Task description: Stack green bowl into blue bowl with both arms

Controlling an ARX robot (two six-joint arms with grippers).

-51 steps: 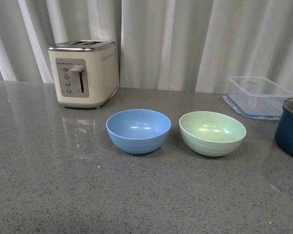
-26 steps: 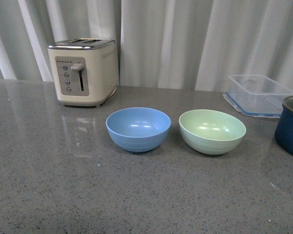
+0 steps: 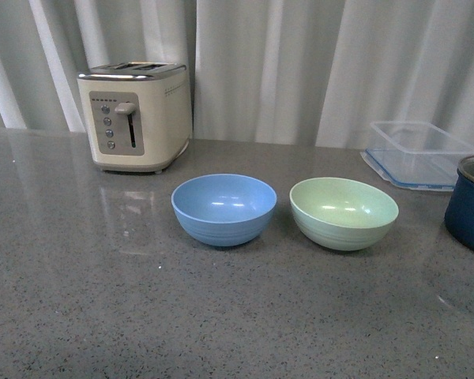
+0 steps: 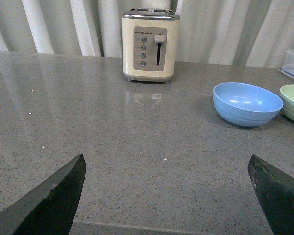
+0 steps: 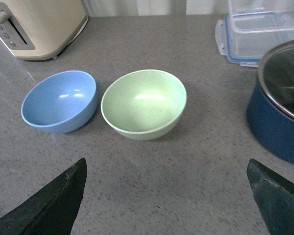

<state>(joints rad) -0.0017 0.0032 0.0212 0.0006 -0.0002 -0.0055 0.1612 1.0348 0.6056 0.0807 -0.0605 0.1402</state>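
Nothing on the tabletop (image 3: 103, 300) has shifted over the last half second: the blue bowl (image 3: 223, 209) and the green bowl (image 3: 344, 213) sit exactly where they were, and against a second ago the whole scene only lies a touch higher in the front view, all things moving alike. Both bowls stand upright and empty near the middle of the tabletop, side by side with a narrow gap between them, the green one on the robot's right of the blue one. Behind and to the left of the blue bowl stands a cream toaster (image 3: 134, 118), its lever up, in front of a pale curtain (image 3: 261, 71). Behind and to the right of the green bowl lies a clear container (image 3: 419, 154) with a blue rim, and a dark blue pot (image 3: 470, 209) is cut off by the right edge. Neither arm shows in the front view. In the left wrist view the left end effector (image 4: 166, 196) hangs above bare tabletop with its fingers (image 4: 54, 200) spread wide apart, holding nothing, well short of the blue bowl. The right end effector (image 5: 166, 196) likewise has its fingers (image 5: 279, 200) spread wide and empty, looking down on both bowls from the near side, touching neither.
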